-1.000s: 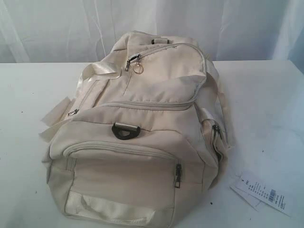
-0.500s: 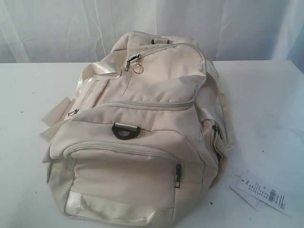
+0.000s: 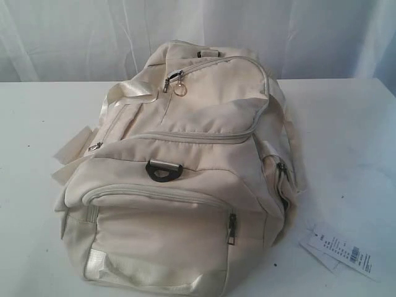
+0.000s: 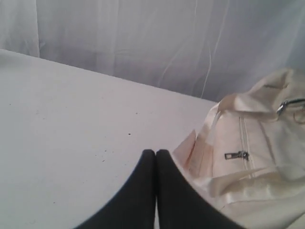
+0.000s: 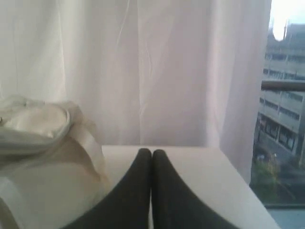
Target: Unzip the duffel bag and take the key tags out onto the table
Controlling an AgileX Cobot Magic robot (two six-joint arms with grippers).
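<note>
One bag point(image 3: 185, 173) lay on its side in the middle of the table point(image 3: 346, 124), every zip in sight run shut. One dark D-ring point(image 3: 164, 170) stood on its upper face, and one small metal ring point(image 3: 180, 90) hung from the pulls at the far end. Paper labels point(image 3: 343, 253) lay just beside its near right corner; a white curtain point(image 3: 278, 31) hung behind. Two grippers: the left point(image 4: 156, 151) over bare table near the bag's strap side, the right point(image 5: 152, 151) beside its other side, each with fingers pressed together, holding nothing.
</note>
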